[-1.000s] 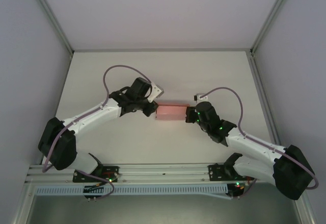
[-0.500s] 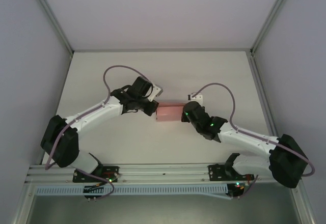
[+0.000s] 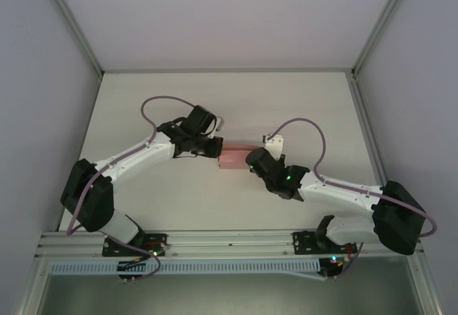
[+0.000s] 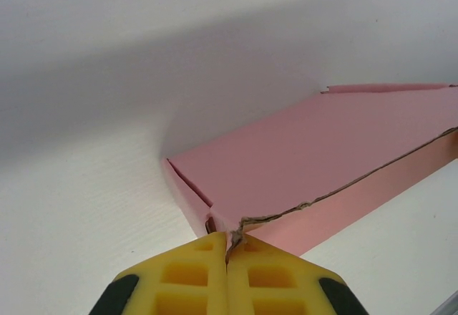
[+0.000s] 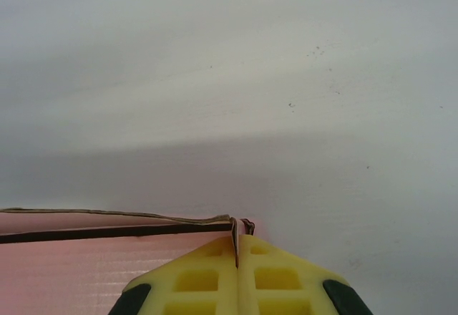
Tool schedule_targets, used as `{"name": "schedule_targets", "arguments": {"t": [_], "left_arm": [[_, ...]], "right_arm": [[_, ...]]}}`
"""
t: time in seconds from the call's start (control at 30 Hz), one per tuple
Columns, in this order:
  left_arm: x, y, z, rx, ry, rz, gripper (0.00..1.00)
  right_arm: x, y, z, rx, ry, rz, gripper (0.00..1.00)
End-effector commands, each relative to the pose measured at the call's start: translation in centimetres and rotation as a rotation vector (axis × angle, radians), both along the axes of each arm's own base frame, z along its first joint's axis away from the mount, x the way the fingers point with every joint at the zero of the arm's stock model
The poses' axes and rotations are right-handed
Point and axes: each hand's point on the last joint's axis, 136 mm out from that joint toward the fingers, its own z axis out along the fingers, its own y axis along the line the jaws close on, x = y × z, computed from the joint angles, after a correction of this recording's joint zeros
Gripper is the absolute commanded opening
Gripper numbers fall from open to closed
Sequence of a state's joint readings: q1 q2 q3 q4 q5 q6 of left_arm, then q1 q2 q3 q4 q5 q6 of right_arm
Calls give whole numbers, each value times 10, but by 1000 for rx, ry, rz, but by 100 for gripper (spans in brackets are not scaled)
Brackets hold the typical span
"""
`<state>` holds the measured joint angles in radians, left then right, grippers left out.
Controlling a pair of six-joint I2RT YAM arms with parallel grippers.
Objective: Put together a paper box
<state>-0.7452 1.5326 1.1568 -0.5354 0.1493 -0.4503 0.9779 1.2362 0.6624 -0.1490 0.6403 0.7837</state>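
Observation:
The paper box [image 3: 234, 157] is a small flat pink box lying mid-table between the two arms. From the left, my left gripper [image 3: 217, 147] is shut on its near corner. In the left wrist view the yellow fingertips [image 4: 230, 238] pinch a crumpled card corner of the box [image 4: 315, 150]. My right gripper [image 3: 251, 162] comes from the right, over the box's right end, and is shut on it. In the right wrist view the gripper [image 5: 237, 238] clamps a thin card edge at the corner of the box [image 5: 86, 265].
The white table [image 3: 229, 100] stretches bare behind the box to the back wall. Grey side walls with metal posts [image 3: 71, 25] close in left and right. A metal rail [image 3: 229, 240] with the arm bases runs along the near edge.
The right gripper has tilted but is still shut on the box's right end. The left gripper has finished closing on the box's left corner and shifted slightly.

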Motion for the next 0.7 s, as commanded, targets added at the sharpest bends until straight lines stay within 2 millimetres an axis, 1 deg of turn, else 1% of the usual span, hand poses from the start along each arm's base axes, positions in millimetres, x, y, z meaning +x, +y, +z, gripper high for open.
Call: {"name": "schedule_targets", "arguments": {"t": [0.0,0.13,0.27,0.4,0.5,0.67], "left_arm": [[-4,-20,4,-73,39,4,0],[-2,-20,-3,-70,37,27,0],[-3,-11,-25,6,-23,41,0],[-11,-9,-42,-24,-94,28,0],[-18,-10,-48,-63,-121,10,0],[-28,-3,-59,-41,-155,-33,0]], "right_arm": [[-20,5,-28,15,101,51,0],[-20,5,-28,22,100,45,1],[-18,8,-28,33,84,56,1],[-16,7,-27,36,60,54,0],[-16,6,-27,46,47,56,0],[-17,8,-27,41,23,93,1]]}}
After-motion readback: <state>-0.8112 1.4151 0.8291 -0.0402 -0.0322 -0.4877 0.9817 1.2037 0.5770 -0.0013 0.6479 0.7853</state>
